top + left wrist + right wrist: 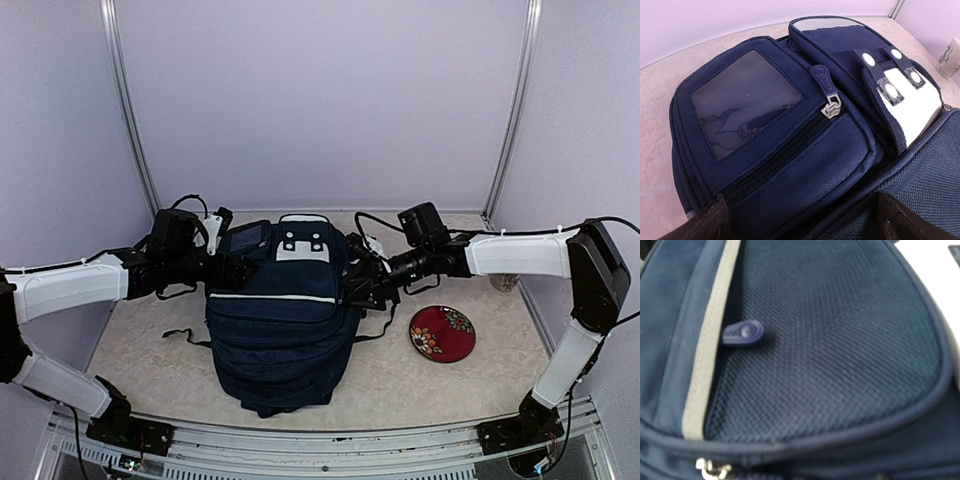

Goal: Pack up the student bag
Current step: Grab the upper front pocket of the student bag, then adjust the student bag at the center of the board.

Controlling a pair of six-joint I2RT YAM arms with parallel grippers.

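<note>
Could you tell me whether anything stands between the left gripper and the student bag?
Nothing visible does. The left gripper is open right at the student bag, with only its zipped side pocket ahead of the fingers.

No legible writing is showing anywhere. An embossed mark is sitting on the rubber zipper pull (826, 81) of the student bag (280, 330), too small to read; the second pull (742, 333) is showing only a blur.
</note>
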